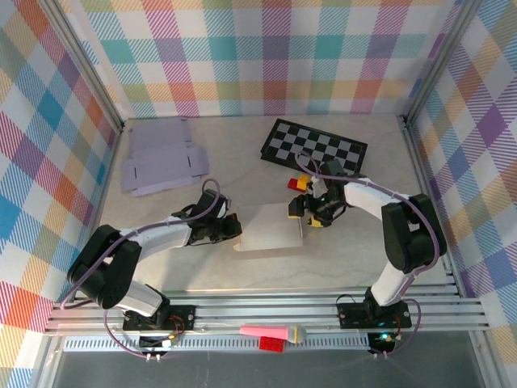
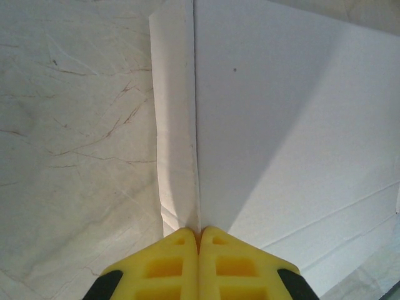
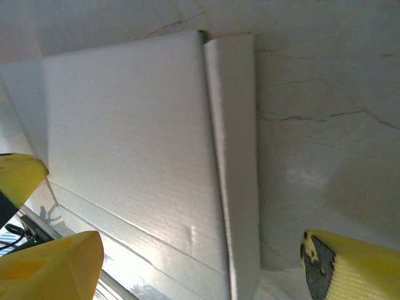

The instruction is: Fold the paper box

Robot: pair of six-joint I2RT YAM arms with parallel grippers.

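The left gripper's yellow fingers fill the bottom of the left wrist view, clenched together with no gap. Their tips sit right at the crease where a narrow flap meets the wide panel of the paper box. Whether any card is pinched between them cannot be told.

From the right wrist, the box appears from its other side: a broad white panel with a narrow strip folded along its edge and faint score lines running across its lower part. The right gripper is released, its fingers spread wide, one over the panel and one over bare table.

The overhead view adds the layout. The box lies mid-table between the two arms, the left gripper at its left edge and the right gripper at its right edge, where a thin flap stands up. Further back lie a single flat box blank on the left and a checkered mat on the right, both well apart from the box.
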